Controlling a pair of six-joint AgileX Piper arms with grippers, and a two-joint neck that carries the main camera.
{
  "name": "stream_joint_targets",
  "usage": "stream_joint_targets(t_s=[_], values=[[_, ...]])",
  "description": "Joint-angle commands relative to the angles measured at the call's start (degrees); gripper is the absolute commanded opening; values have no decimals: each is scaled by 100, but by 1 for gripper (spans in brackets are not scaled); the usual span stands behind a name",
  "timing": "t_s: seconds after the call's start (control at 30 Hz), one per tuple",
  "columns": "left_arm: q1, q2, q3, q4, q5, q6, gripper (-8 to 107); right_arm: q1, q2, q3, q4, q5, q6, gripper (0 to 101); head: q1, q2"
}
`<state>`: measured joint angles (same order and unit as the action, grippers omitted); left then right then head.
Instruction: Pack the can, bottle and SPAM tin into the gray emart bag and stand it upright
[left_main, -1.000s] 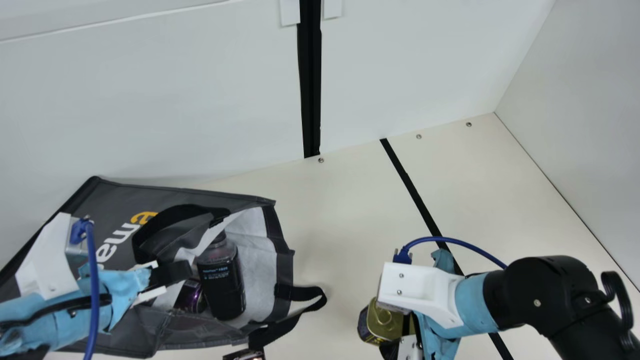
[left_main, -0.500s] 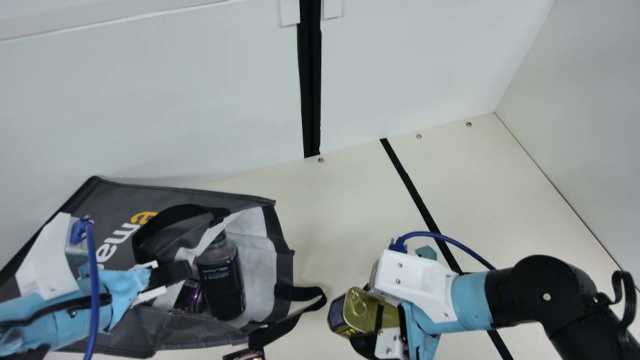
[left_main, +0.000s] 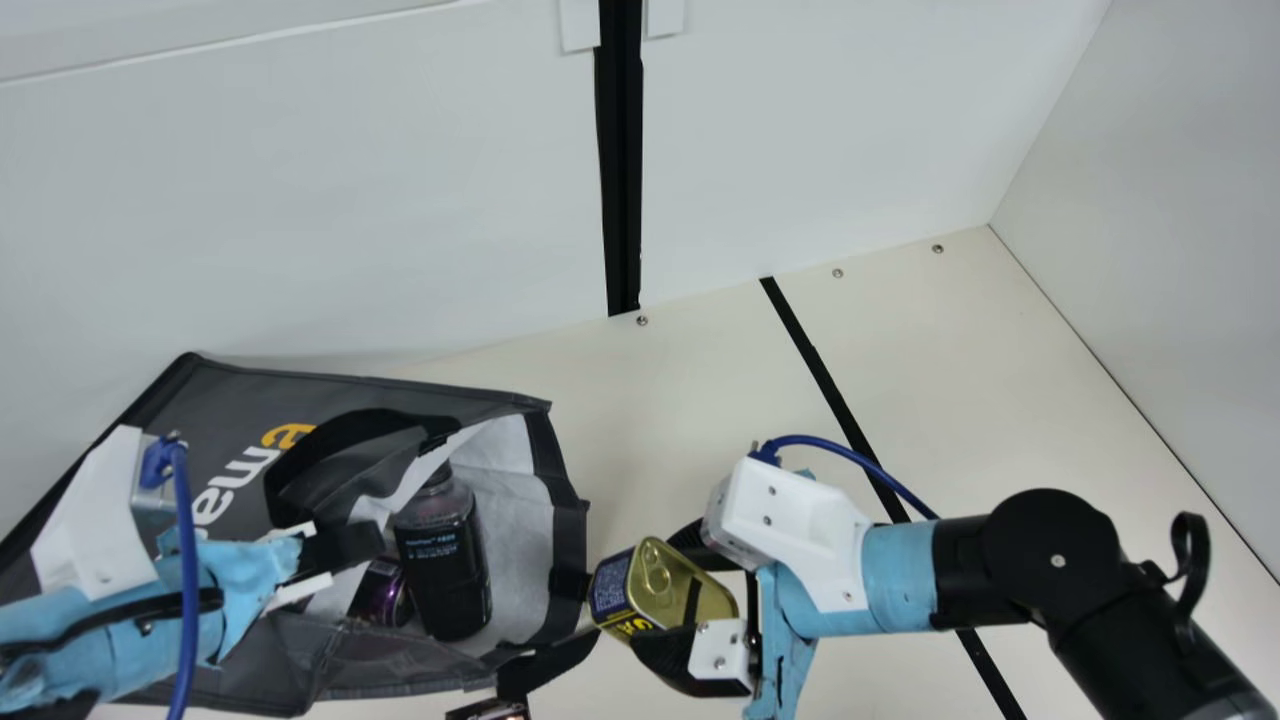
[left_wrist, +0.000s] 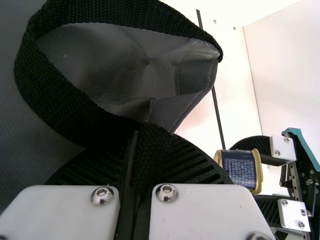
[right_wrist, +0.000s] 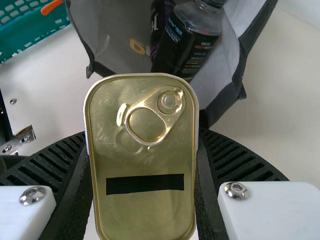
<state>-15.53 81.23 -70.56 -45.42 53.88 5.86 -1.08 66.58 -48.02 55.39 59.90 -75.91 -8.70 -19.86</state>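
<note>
lying in the bag (left_main: 225, 400) at left: can (left_main: 383, 597), bottle (left_main: 442, 565); right gripper (left_main: 665, 590) clasped tin (right_wrist: 142, 162), left gripper (left_wrist: 135, 145) pinched handle (left_wrist: 55, 102); loading, uprighting remained.

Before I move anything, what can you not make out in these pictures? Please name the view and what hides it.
- Main view: part of the bag's printed side, behind the left arm.
- Main view: what the small thing is, mostly cut off by the bottom edge.
- Right wrist view: part of the can, behind the bottle.
- Right wrist view: the tin's underside, turned away.
</note>
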Motion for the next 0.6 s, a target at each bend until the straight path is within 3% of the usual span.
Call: stream_joint_targets(t_s=[0.0, 0.57], values=[[0, 0, 0, 0, 0, 0, -8, 94, 55, -2, 131, -117, -36, 0, -130, -14], [0, 0, 0, 0, 0, 0, -8, 959, 1008, -293, 671, -1005, -296, 0, -130, -14]])
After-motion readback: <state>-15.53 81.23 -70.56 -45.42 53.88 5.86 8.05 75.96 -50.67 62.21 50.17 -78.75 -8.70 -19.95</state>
